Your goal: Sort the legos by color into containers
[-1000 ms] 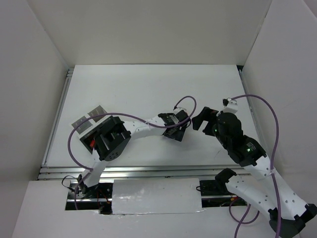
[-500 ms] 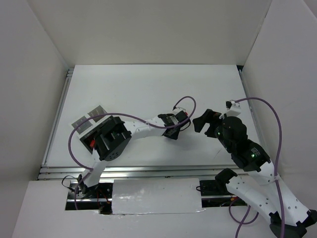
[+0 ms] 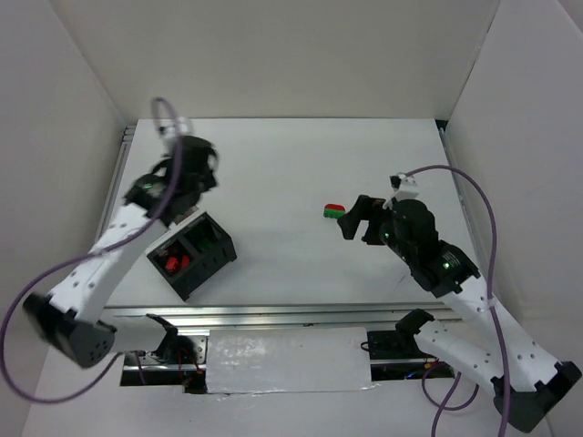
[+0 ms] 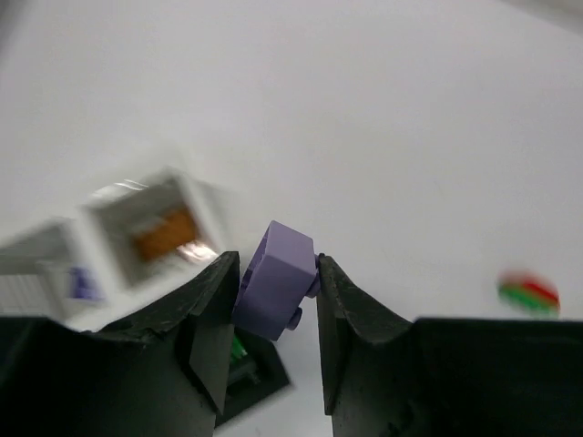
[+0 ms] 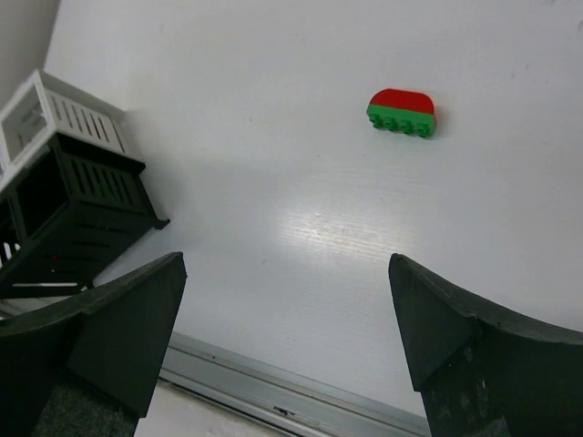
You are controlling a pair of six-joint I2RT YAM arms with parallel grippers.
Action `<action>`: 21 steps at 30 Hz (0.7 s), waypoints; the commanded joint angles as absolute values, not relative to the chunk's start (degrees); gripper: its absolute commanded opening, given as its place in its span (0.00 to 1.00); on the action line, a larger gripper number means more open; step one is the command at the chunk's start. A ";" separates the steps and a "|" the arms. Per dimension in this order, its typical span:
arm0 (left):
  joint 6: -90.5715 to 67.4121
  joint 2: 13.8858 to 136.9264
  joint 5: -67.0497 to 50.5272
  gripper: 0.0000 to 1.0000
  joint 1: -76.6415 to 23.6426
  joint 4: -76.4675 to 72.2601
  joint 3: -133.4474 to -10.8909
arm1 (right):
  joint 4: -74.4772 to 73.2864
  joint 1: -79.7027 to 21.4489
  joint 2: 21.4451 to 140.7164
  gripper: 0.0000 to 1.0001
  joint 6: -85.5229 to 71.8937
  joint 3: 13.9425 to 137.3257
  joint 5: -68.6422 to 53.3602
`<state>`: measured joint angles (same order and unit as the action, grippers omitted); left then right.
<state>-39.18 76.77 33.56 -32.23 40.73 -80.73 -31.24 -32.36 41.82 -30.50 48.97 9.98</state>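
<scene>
While right fingers stay apart, left fingers, clamped on lilac brick, swung toward black box.

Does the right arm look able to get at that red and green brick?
Probably yes: the right pincer is open, the brick lies just ahead of it, and only bare table shows between them.

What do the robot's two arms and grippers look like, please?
The left arm and right arm have white links and black joints, each with a looping purple cable. Their gripper fingers are black wedges. A green light glows on the right arm.
</scene>
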 commanded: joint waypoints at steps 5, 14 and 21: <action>-33.32 63.73 36.13 0.00 -7.77 50.89 -72.18 | -26.11 -32.61 49.75 1.00 -25.23 51.42 2.46; -32.96 59.94 32.70 0.00 -3.43 48.08 -63.29 | -23.73 -32.52 46.59 1.00 -24.70 48.87 0.26; -32.52 61.61 31.81 0.00 -3.34 45.35 -60.91 | -23.47 -32.61 45.26 1.00 -24.70 48.16 -1.23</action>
